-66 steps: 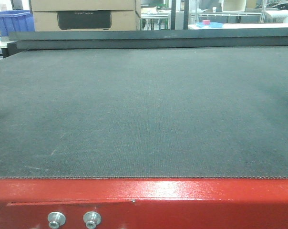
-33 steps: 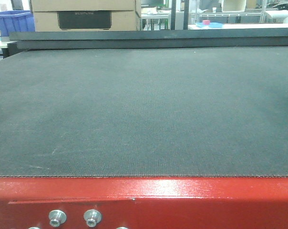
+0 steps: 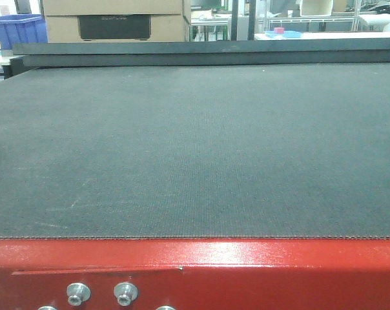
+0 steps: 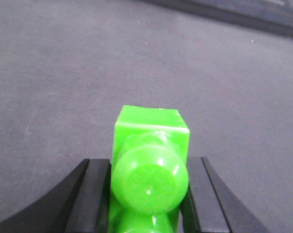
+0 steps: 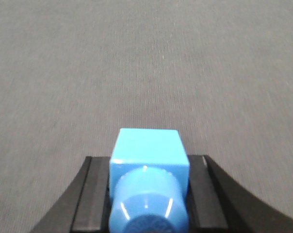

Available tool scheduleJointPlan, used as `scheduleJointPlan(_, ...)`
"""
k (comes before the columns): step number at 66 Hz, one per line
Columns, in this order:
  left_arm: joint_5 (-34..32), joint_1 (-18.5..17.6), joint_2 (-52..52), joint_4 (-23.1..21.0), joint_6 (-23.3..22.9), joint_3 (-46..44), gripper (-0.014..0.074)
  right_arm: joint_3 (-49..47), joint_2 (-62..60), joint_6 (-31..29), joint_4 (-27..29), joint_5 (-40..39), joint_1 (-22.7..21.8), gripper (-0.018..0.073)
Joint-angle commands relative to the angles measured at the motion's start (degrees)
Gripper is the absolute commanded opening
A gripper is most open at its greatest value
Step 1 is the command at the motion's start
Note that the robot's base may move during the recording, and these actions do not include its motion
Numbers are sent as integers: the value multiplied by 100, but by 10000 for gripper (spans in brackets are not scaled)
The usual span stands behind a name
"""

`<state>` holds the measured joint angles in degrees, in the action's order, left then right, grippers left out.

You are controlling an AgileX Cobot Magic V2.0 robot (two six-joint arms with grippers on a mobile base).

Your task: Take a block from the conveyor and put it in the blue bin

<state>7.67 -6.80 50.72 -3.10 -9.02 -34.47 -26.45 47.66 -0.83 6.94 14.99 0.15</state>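
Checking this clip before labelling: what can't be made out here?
Front view: blue bin cut by left edge, its inside hidden by its wall.
Left wrist view: green block in left gripper, lower part cut by bottom edge.
Right wrist view: blue block in right gripper, same.

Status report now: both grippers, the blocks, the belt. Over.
Left gripper shut on green block. Right gripper shut on blue block. Conveyor shows nothing in the way.
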Motion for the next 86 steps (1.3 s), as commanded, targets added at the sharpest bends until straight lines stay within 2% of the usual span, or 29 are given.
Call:
scheduleJointPlan(1,-227,-31,-626,233,5,444,-111,165,-626,-47,-20,-110,-1,-162)
scheduleJointPlan(10,-207,-31,-1484,702,5,761,-111,117,-1632,-47,-20,81,-1,-162)
scheduleJointPlan(37,-207,-31,-3375,700,5,783,-111,117,-3603,-47,-20,-300,-1,-162)
scheduleJointPlan(86,-207,-31,-3628,700,5,783,-111,117,-3884,-47,-20,-302,-1,-162)
